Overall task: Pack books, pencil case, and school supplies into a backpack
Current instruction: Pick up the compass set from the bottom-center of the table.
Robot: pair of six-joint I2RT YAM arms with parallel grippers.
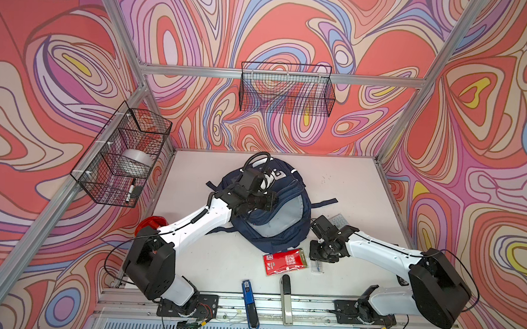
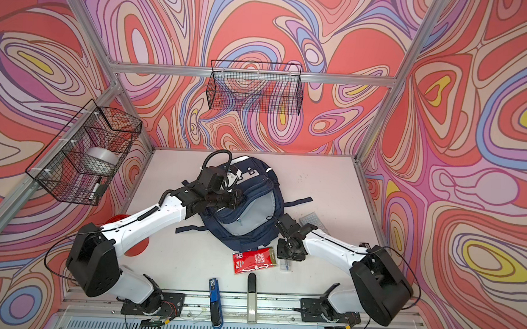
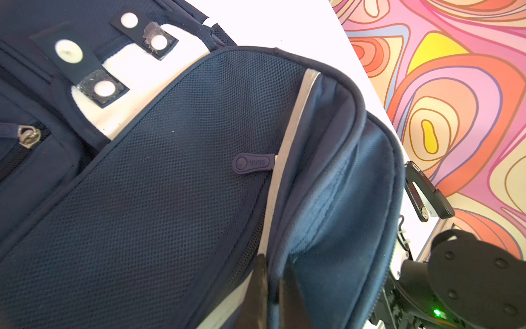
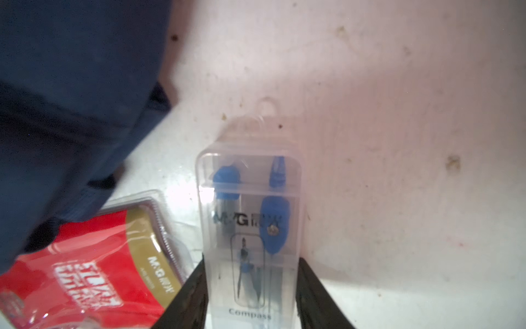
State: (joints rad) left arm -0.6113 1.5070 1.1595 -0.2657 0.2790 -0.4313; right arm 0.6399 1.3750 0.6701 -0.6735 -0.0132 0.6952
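The navy backpack (image 1: 283, 240) (image 2: 264, 184) lies in the middle of the table with its grey lining showing. My left gripper (image 1: 271, 202) (image 3: 274, 273) is shut on the fabric rim of the backpack (image 3: 199, 171) opening. A slim clear pack (image 4: 250, 213) with blue pieces, printed "Compass", lies on the table right of the red packet (image 1: 285, 260) (image 4: 85, 270). My right gripper (image 4: 252, 284) points down over the clear pack (image 1: 317, 266), its fingers pressed against both long sides. The light blue calculator (image 1: 339, 220) (image 2: 310, 219) lies behind the right wrist. Books and pencil case are out of view.
A blue stapler (image 1: 250, 304) and a black-and-silver tool (image 1: 286, 299) lie at the front edge. A red cup (image 1: 150, 224) sits behind the left arm. Wire baskets hang on the left wall (image 1: 123, 155) and back wall (image 1: 286, 89).
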